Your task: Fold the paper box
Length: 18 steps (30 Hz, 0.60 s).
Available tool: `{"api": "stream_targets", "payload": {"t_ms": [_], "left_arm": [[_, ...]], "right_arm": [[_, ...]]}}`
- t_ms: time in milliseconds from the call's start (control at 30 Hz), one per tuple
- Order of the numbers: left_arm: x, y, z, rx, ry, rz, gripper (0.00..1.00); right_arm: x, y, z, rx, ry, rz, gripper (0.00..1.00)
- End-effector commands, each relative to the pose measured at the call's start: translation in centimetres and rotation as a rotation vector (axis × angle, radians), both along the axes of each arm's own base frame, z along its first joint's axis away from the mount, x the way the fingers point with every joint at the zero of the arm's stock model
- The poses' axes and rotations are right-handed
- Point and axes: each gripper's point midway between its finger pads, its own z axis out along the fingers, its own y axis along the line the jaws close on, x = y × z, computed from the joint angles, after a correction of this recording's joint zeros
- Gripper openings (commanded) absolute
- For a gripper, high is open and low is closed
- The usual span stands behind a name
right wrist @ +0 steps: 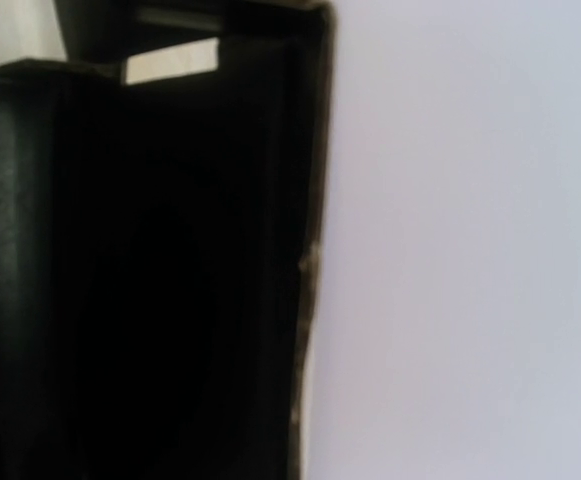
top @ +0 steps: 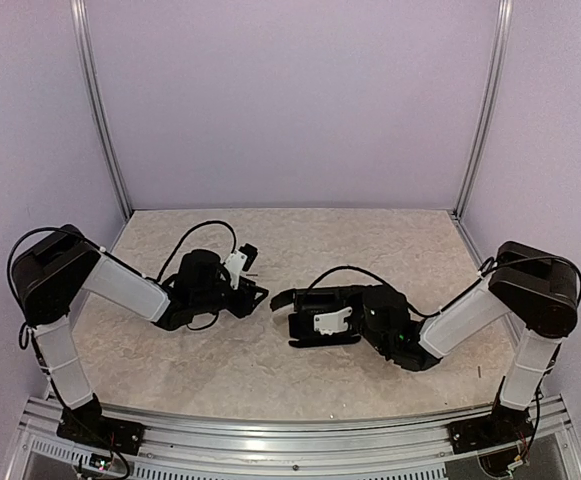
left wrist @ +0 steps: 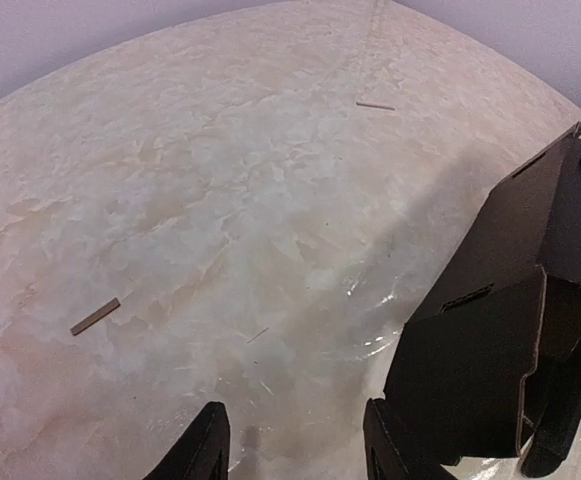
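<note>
Paper box (left wrist: 490, 330) hangs tilted just above the middle of the worktop (left wrist: 220, 200), pinched in my closed right tool (top: 315, 320); my left tool (left wrist: 295, 445) stands open beside it, fingers apart, clear of it.

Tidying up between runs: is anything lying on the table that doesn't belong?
Yes. Two small tan slivers, like cardboard scraps, lie loose on the table: one near the open left hand, one farther off. The paper box looks undamaged.

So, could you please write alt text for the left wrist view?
A half-folded black box fills the right side, over a pale marbled table. The left claw is open and empty at the bottom edge.
</note>
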Motion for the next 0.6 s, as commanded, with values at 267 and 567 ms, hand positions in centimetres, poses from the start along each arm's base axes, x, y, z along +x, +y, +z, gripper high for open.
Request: {"api": "stream_targets", "payload": {"t_ms": [267, 567], "left_arm": [[-2.7, -5.3, -1.6, -0.005, -0.036, -0.332, 0.47], [-2.7, -6.5, -1.5, -0.017, -0.073, -0.396, 0.49]], "right_arm": [[0.7, 0.9, -0.4, -0.003, -0.064, -0.005, 0.00], [1.1, 1.1, -0.9, -0.033, -0.143, -0.007, 0.00]]}}
